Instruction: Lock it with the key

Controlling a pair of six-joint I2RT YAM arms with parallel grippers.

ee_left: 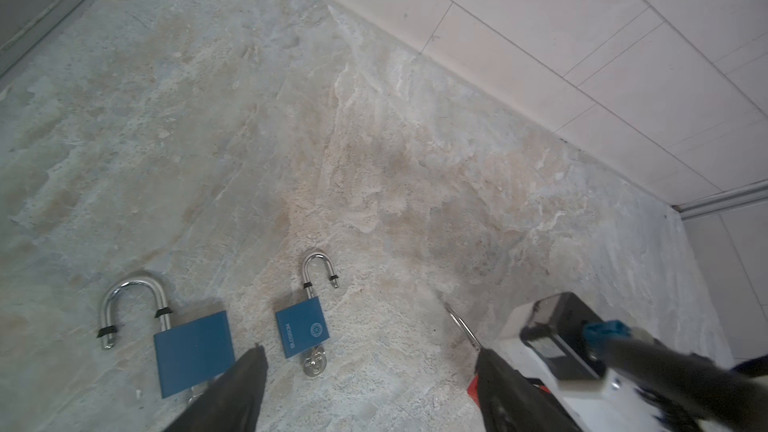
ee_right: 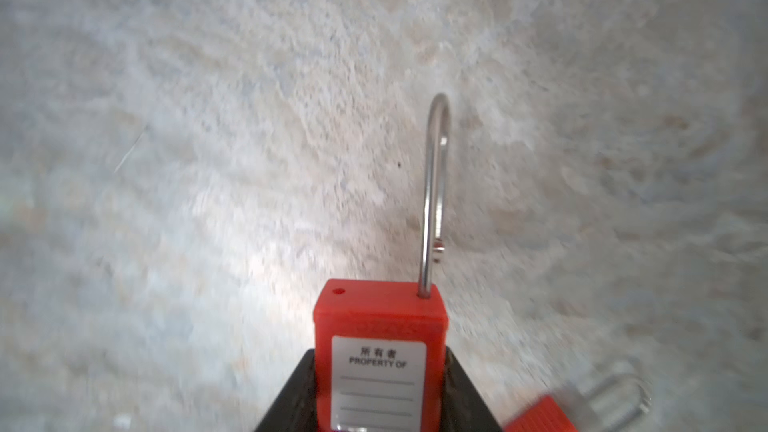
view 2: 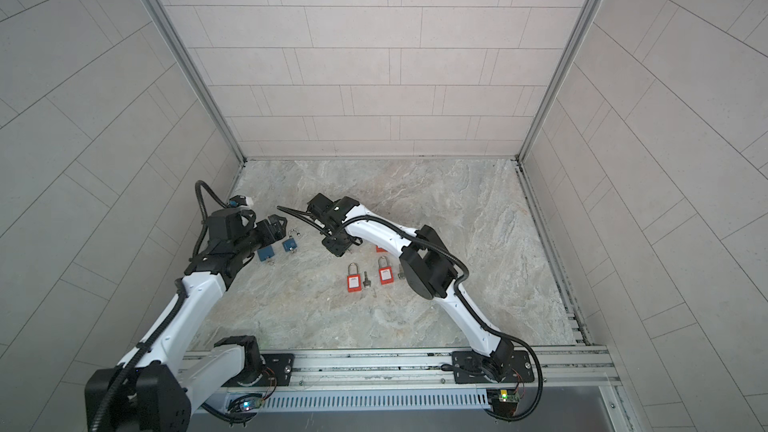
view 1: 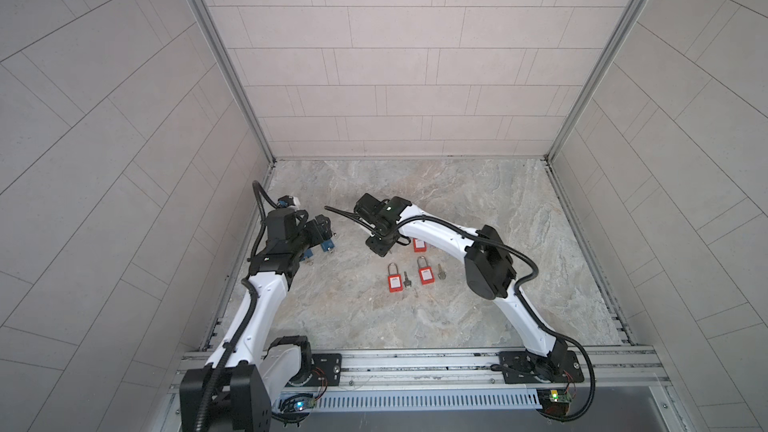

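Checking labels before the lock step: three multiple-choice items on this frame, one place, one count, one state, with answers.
1. Where do the blue padlocks lie? A by the left hand; B at the right arm's base; C against the back wall.
2. How many blue padlocks? A one; B two; C four.
3. The red padlock in the right hand: its shackle is? A open; B closed; C missing.
Answers: 1A, both lie close by it; 2B, two show in the left wrist view; 3A, one hole in its body is empty.

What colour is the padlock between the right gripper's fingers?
Red padlock, clearest in the right wrist view.
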